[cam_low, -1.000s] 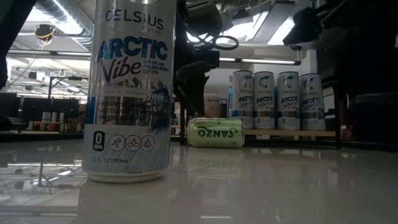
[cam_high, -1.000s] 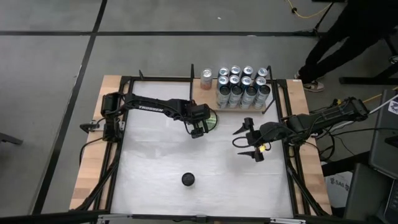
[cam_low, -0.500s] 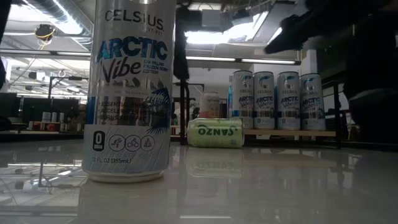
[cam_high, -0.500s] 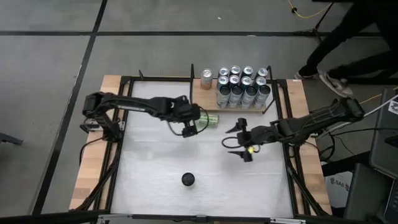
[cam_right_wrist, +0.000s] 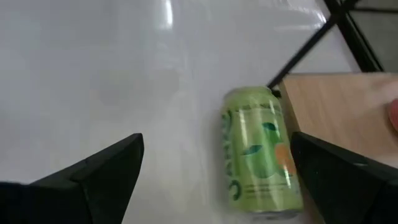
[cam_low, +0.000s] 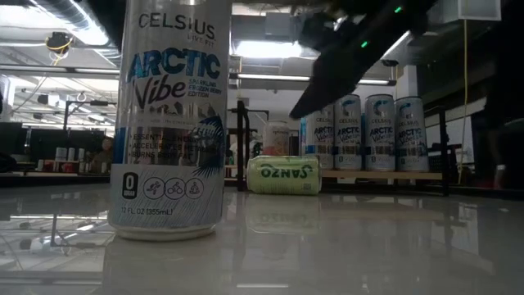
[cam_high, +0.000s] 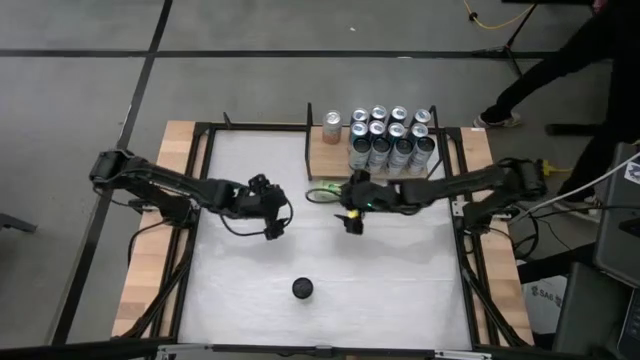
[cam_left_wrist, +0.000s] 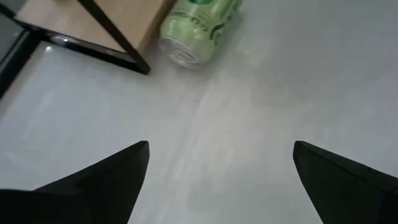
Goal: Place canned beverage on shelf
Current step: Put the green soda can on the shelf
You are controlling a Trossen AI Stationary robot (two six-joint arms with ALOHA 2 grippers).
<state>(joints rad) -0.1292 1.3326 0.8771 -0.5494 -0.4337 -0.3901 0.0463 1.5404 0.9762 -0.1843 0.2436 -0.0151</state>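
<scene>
White table (cam_high: 400,280), thirteen shelf (cam_high: 335,160) cans (cam_high: 388,140), one green can (cam_high: 328,193)

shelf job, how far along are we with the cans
Done: twelve silver cans and a pink can stand on the shelf. In hand: nothing is gripped; the right tool, open, hovers by the green can, which lies on its side beside the shelf. The left tool is open and apart from it. Left: the green can, then the upright can nearer the front.
</scene>
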